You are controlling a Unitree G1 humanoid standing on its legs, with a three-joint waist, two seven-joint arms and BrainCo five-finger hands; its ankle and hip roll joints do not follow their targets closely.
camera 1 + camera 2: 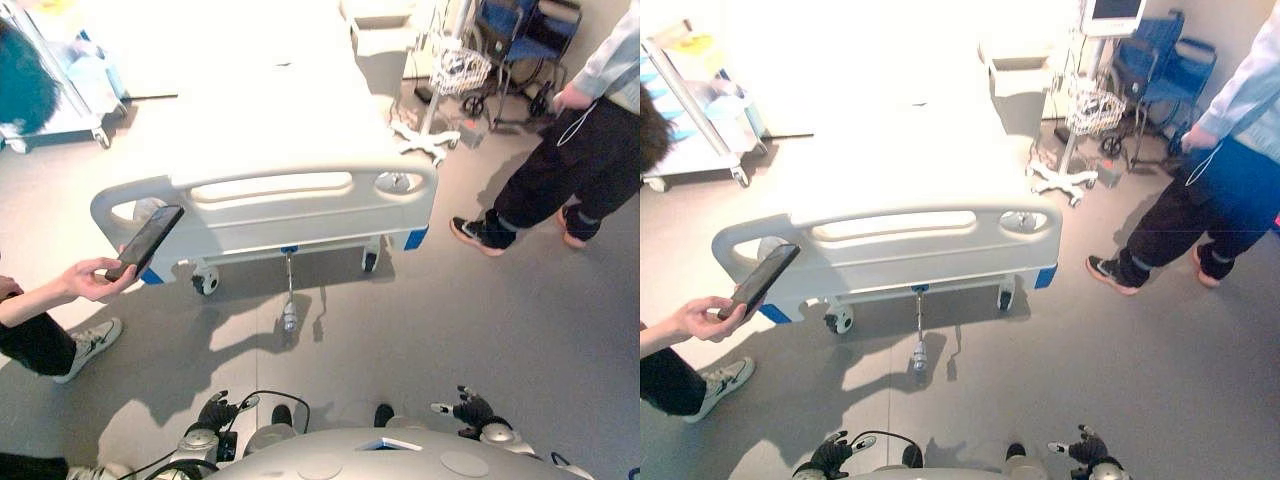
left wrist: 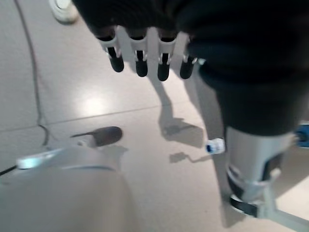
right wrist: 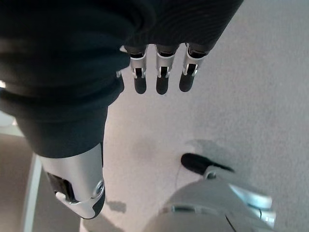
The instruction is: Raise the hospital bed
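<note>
The hospital bed (image 1: 250, 90) stands ahead of me with its white footboard (image 1: 270, 200) facing me. A thin crank rod hangs under the footboard's middle, and its grey handle (image 1: 289, 318) sticks out towards me, well clear of the floor. My left hand (image 1: 215, 412) hangs low by my side, well short of the crank, its fingers (image 2: 140, 60) straight and holding nothing. My right hand (image 1: 470, 408) hangs low on the other side, its fingers (image 3: 161, 77) straight and empty too.
At the left a person's hand holds a dark phone (image 1: 145, 240) up near the bed's corner. Another person (image 1: 570, 170) walks at the right. A wheeled stand with a wire basket (image 1: 455, 70), a wheelchair (image 1: 525, 40) and a trolley (image 1: 60, 100) flank the bed.
</note>
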